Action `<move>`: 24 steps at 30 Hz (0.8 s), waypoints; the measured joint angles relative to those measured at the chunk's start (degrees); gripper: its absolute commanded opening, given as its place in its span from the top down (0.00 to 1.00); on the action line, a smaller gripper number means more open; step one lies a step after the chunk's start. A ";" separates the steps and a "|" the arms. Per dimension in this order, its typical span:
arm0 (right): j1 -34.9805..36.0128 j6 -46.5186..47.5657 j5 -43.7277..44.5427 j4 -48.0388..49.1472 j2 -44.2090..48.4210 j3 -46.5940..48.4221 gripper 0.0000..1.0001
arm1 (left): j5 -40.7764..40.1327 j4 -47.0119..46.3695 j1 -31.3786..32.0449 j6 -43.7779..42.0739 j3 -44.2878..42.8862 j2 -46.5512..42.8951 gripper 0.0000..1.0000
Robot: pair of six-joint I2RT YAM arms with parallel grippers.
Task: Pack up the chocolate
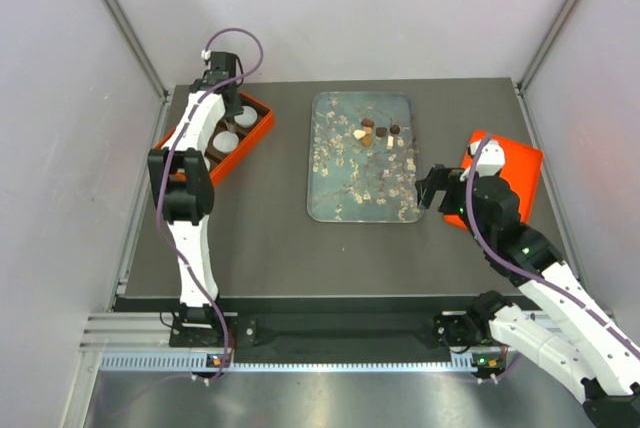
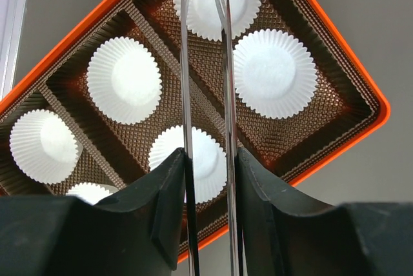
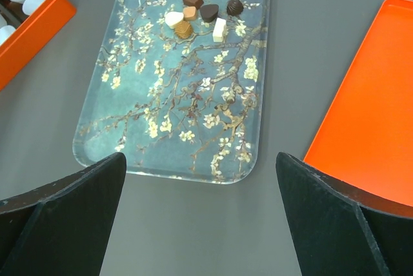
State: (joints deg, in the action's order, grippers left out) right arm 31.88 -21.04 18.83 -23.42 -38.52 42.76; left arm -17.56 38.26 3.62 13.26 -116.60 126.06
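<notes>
We count 7 chocolate pieces [image 3: 208,11] clustered at the far end of the blossom tray [image 3: 174,108]. Right hand [image 3: 201,160] spread wide, empty, above the counter [image 3: 193,237]. Left hand [image 2: 211,157] pinches metal tweezers [image 2: 185,95] over the orange box [image 2: 381,105] and its white cups [image 2: 274,73].

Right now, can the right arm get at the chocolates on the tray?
Probably yes. The right gripper is open and empty, facing the tray from its near right corner; the chocolates sit bunched at the far end with nothing between.
</notes>
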 measured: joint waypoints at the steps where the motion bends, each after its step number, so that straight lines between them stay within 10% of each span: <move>1: 0.00 0.02 0.02 0.00 -0.02 0.00 0.00 | -0.13 -0.15 0.00 -0.07 0.02 0.11 0.58; 24: 0.00 0.33 0.55 -0.17 0.70 0.00 0.00 | 1.09 -0.09 0.57 -0.94 0.13 -2.05 0.56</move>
State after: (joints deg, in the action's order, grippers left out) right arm 31.88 -20.71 19.38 -23.59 -37.82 42.76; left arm -16.47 38.17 4.19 12.32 -116.46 124.01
